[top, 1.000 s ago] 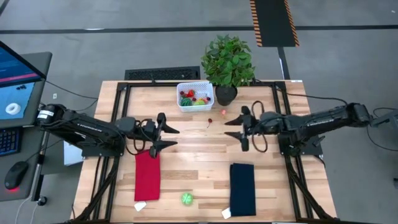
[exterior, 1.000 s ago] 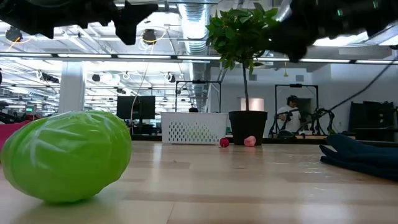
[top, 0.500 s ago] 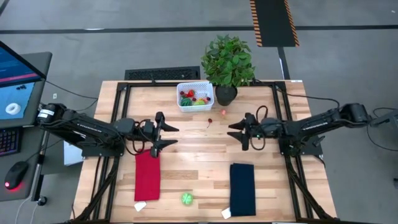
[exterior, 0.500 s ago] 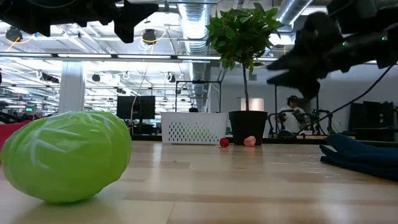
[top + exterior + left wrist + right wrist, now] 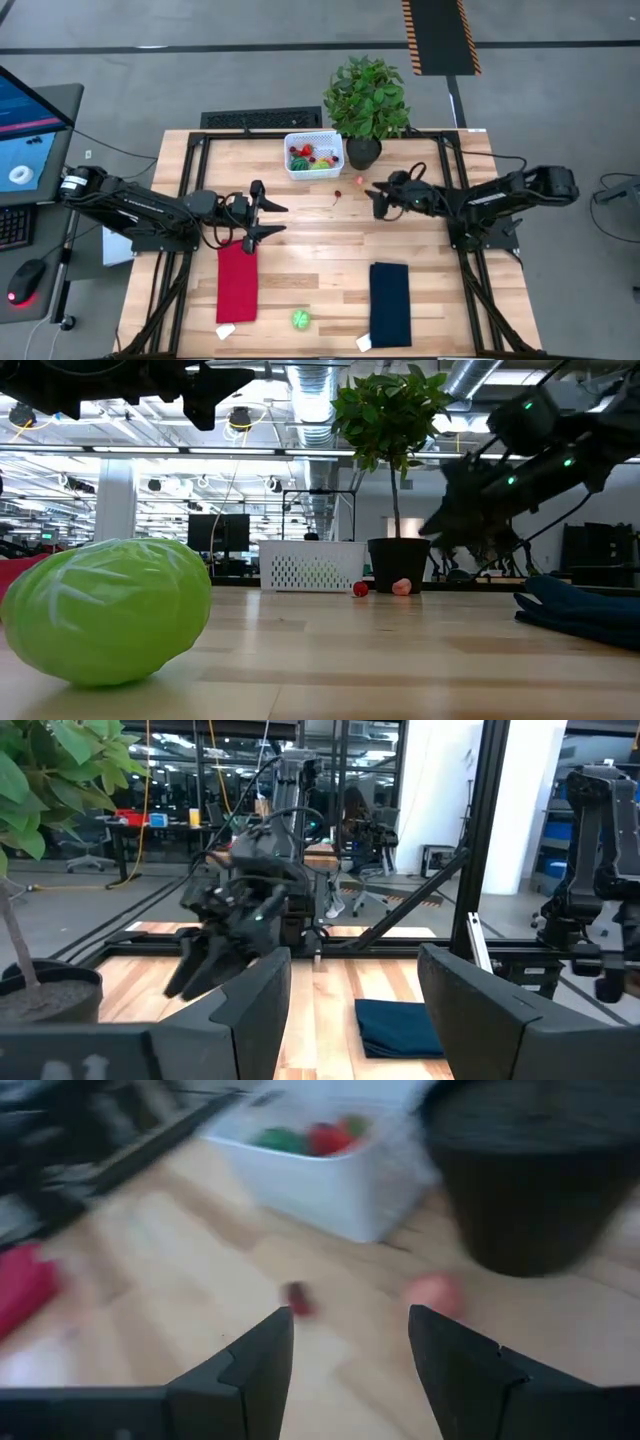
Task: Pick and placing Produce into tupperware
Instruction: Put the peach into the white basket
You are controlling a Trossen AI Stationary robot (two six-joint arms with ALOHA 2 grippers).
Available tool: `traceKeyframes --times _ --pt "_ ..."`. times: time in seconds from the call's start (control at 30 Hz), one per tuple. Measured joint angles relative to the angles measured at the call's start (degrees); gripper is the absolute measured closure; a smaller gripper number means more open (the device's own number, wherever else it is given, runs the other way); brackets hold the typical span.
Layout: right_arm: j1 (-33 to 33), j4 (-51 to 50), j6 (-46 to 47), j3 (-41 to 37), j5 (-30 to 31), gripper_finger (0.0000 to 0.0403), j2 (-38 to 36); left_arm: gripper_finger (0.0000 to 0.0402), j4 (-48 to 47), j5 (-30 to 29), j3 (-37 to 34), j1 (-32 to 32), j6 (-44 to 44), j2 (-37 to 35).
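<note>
Near counter's far edge: right tool [image 5: 379,199] open, empty, pointing at pink produce [image 5: 433,1292] and small red piece [image 5: 297,1297], both loose on bare wood just ahead, beside black plant pot [image 5: 362,152]. Tupperware [image 5: 313,155] just beyond, partly filled. Right arm nearer. Left tool [image 5: 262,210] open, empty, waits above red cloth [image 5: 237,282]. Green piece [image 5: 300,319] at near edge. Wood counter [image 5: 300,250] flat; open hall behind.

A small white rectangular plastic basket [image 5: 313,154] with perforated walls holds red, green and orange toy produce [image 5: 311,157]. On the pale light-wood slatted tabletop [image 5: 320,250] lie a dark-red toy fruit [image 5: 337,194], a pink one [image 5: 360,181] and a bright green ball [image 5: 300,319]. A red folded cloth [image 5: 237,283] and a navy folded cloth [image 5: 390,303] lie there too. The leafy green plant [image 5: 366,95] stands in a black pot [image 5: 363,152].
</note>
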Motion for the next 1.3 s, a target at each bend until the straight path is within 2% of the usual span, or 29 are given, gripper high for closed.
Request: traceKeyframes --times 0.2,0.43,0.67,1.03,1.3 --pt "-4.00 -8.59 -1.64 5.41 1.14 0.0182 5.11 0.0192 -0.02 0.00 0.00 0.00 0.01 0.00" --pt "-5.32 -23.13 -3.50 16.29 0.91 0.0182 11.97 0.0192 0.00 0.00 0.00 0.00 0.00 0.00" --pt "-6.91 -31.37 -3.51 24.01 0.65 0.0179 17.26 0.0192 -0.32 0.03 0.00 0.00 0.00 0.00" --pt "-8.77 -33.53 -4.30 28.88 -0.60 0.0158 23.05 0.0192 -0.81 0.07 0.00 0.00 -0.02 0.00" --pt "-10.02 -35.69 -3.09 29.37 -0.62 0.0158 23.28 0.0192 -0.83 0.09 0.00 0.00 -0.04 0.00"
